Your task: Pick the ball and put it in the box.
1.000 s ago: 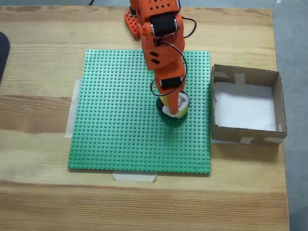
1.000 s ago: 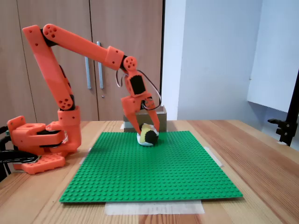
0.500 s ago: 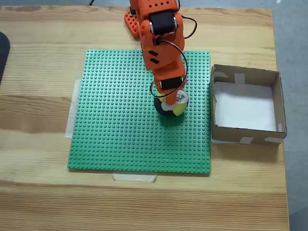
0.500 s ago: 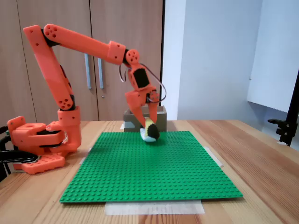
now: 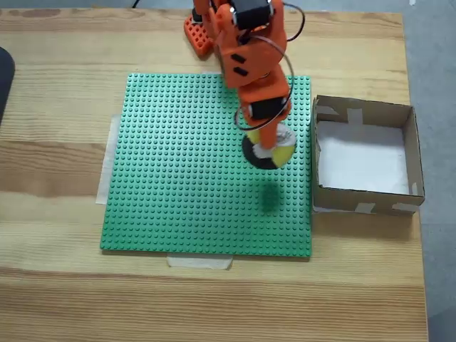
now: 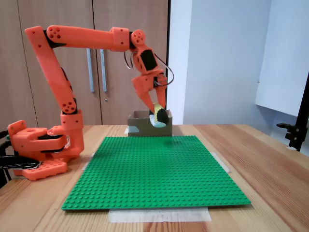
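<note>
The small yellow, white and black ball (image 5: pixel 269 151) (image 6: pixel 160 117) hangs in the air above the green plate, held between the orange fingers of my gripper (image 5: pixel 268 146) (image 6: pixel 158 115), which is shut on it. Its shadow falls on the plate below. The brown cardboard box (image 5: pixel 407 139) with a white bottom stands just right of the plate in a fixed view from above; in a fixed side view the box (image 6: pixel 140 126) sits behind the plate, partly hidden by the ball. The ball is left of the box's near wall in the view from above.
The green studded plate (image 5: pixel 178 178) (image 6: pixel 154 169) is taped to the wooden table. The arm's orange base (image 6: pixel 38 152) stands at the plate's left in a side view. A dark object (image 5: pixel 4 75) sits at the table's left edge.
The gripper has lifted the ball off the green plate and carried it up and toward the box. The arm's forearm has risen to nearly level.
</note>
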